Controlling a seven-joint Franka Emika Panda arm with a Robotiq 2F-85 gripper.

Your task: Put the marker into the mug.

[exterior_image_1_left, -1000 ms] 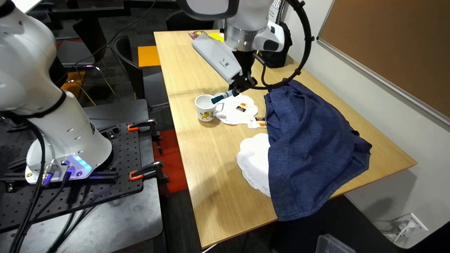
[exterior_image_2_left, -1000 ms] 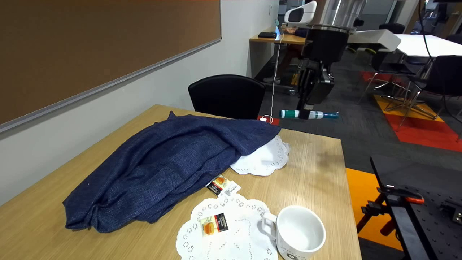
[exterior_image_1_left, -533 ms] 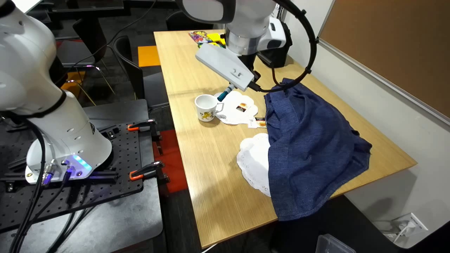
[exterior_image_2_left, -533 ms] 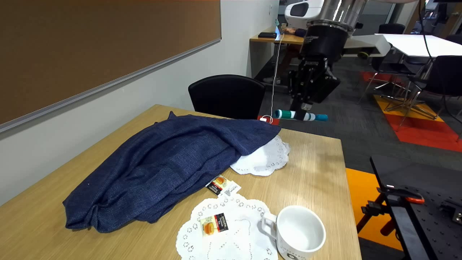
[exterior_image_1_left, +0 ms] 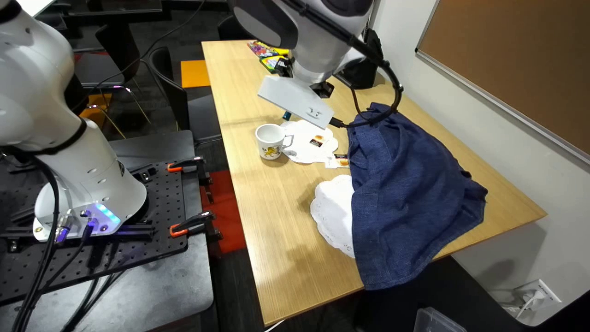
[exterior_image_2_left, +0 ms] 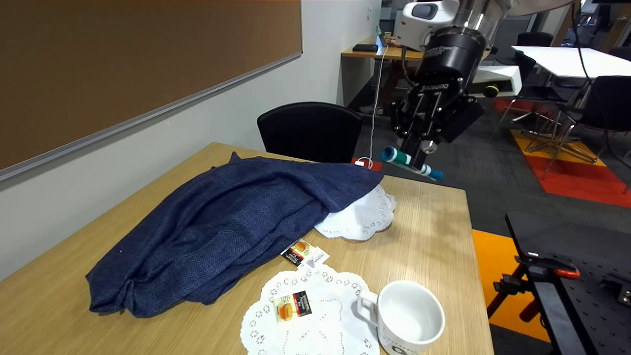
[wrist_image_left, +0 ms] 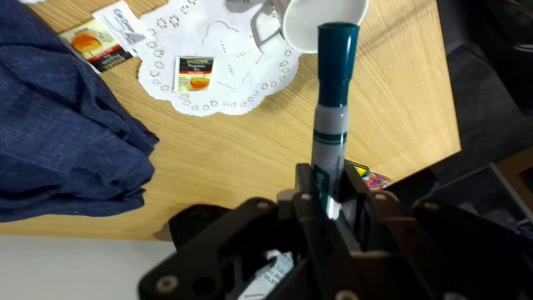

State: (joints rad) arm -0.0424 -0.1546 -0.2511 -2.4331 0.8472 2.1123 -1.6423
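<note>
My gripper (exterior_image_2_left: pixel 417 161) is shut on the marker (exterior_image_2_left: pixel 398 157) and holds it in the air above the table. The marker is white with green bands and dark teal ends. It lies across the fingers, its teal cap end tilted down in an exterior view. In the wrist view the marker (wrist_image_left: pixel 331 121) points up between the fingertips (wrist_image_left: pixel 328 179). The white mug (exterior_image_2_left: pixel 411 315) stands upright on the table, apart from the marker. It also shows in an exterior view (exterior_image_1_left: pixel 271 143) and at the top of the wrist view (wrist_image_left: pixel 302 25). Elsewhere, only the marker's tip (exterior_image_1_left: pixel 286 115) shows below the wrist camera.
A blue cloth (exterior_image_1_left: pixel 410 198) covers much of the table. A paper doily (exterior_image_2_left: pixel 320 286) with a tea packet (exterior_image_2_left: pixel 292 306) lies beside the mug, under its handle. Another doily (exterior_image_1_left: pixel 334 212) is partly under the cloth. Colourful packets (exterior_image_1_left: pixel 272 55) and a black bag (exterior_image_1_left: pixel 362 74) are at the table's end.
The wrist has tilted and turned, and the marker has swung from nearly level to slanting, cap end down. The marker stays held. The mug and cloth have not moved.
</note>
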